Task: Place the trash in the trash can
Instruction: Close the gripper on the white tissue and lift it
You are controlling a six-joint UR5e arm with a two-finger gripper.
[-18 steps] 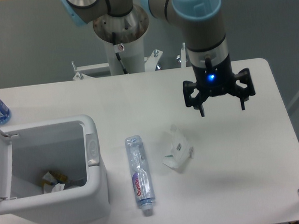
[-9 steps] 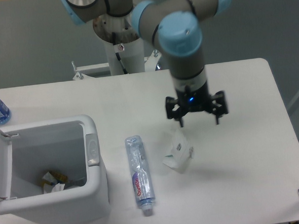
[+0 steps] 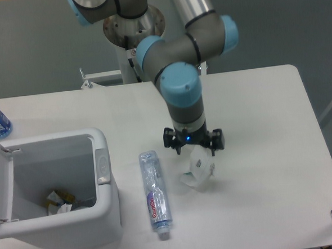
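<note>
Since the bottle (image 3: 154, 195) lies nearest the camera, start there: it rests flat on the surface (image 3: 269, 152), its long axis running near to far, cap toward the front edge and base pointing away, just right of the can (image 3: 104, 179), untouched. The can stands open at the left, lid swung back, some scraps already at its bottom. Just beyond the bottle and to its right lies a crumpled white plastic wrapper. Over the last second the claw (image 3: 193, 146) has swept in from the right and dropped, and now hangs wide directly above the wrapper, fingers straddling its far edge. That suggests the wrapper is the first pick, with nothing gripped yet.
</note>
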